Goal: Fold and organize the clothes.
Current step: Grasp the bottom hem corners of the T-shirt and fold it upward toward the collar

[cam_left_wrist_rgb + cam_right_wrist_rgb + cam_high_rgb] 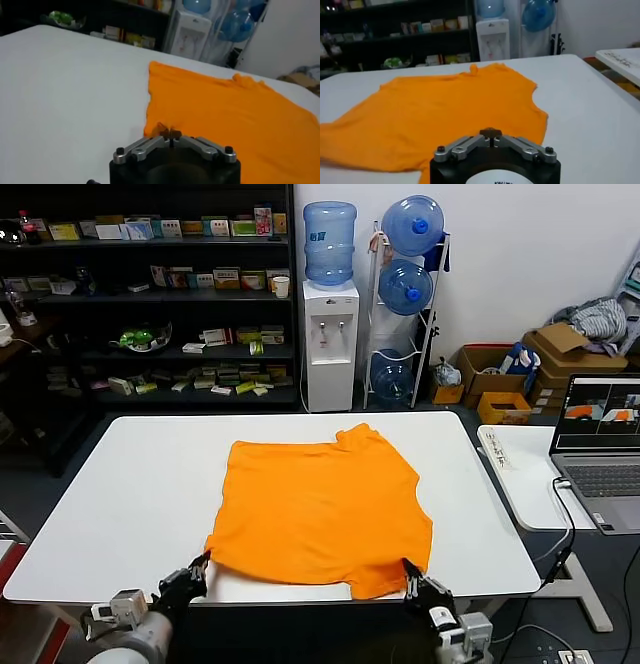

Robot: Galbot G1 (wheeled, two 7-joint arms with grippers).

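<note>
Orange T-shirt (320, 509) lay spread nearly flat on the white surface (130, 494), toward the near edge and about the middle, its collar end pointing to the right. No lettering showed on the side facing up. One sleeve was bunched up at the far right corner of the cloth.

At the near left corner of the shirt the left claw (203, 561) was pinched shut on the hem; from its wrist camera the left claw (170, 133) had a small pucker of orange fabric caught between its tips. At the near right corner the right claw (409, 569) was likewise drawn tight, and from its own wrist camera the right claw (490, 132) sat just over the cloth's edge, though whether fabric was actually caught between those tips I could not make out.

Off to the right a laptop (602, 454) stood open on a smaller side table (520, 484). Behind the surface were dark shelves (150, 304) filled with boxes, and a rack of blue water bottles (408, 294) beside the dispenser.
</note>
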